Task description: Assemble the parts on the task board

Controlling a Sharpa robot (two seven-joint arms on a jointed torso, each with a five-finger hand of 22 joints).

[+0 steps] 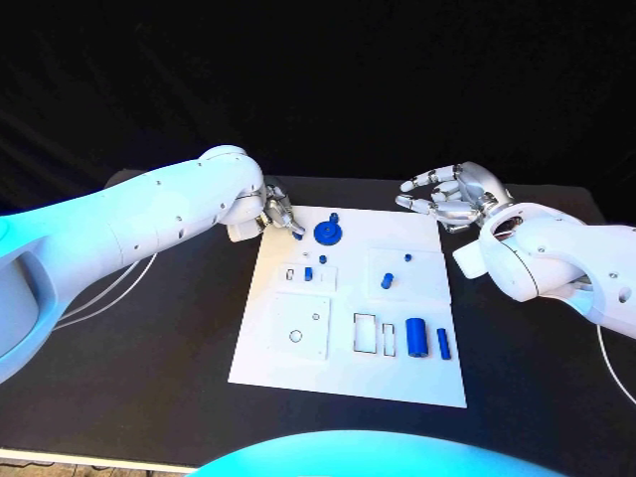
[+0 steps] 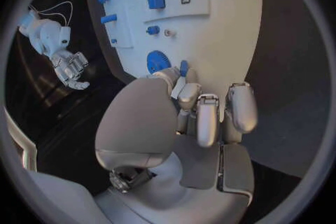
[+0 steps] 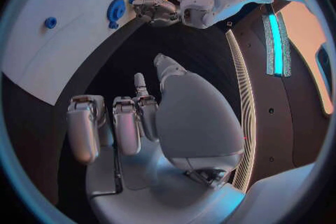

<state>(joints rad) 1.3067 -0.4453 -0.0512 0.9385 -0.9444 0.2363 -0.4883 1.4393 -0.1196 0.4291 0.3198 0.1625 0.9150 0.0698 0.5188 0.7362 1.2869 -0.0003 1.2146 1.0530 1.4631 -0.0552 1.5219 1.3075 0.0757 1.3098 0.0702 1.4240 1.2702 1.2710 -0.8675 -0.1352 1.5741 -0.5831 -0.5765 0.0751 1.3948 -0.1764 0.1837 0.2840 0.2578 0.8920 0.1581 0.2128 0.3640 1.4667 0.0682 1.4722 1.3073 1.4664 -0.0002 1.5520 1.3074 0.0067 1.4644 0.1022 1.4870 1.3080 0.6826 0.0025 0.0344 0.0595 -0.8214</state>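
Observation:
The white task board (image 1: 350, 378) lies in the middle of the black table. A blue gear (image 1: 328, 235) and a small blue piece (image 1: 333, 217) sit near its far left corner. My left hand (image 1: 279, 215) hovers at that corner with its fingers closed on the small blue piece. In the left wrist view its fingertips (image 2: 187, 94) hold the small blue piece (image 2: 183, 67) beside the gear (image 2: 157, 61). My right hand (image 1: 447, 195) is raised beyond the board's far right corner, fingers apart and holding nothing. Two blue cylinders (image 1: 417, 338) lie at the near right.
Small blue pieces (image 1: 387, 280) stand in raised plates at mid-board. Rectangular slots (image 1: 364, 333) and a plate with a round hole (image 1: 299, 333) are at the near end. Pale cables (image 1: 110, 288) trail on the table to the left.

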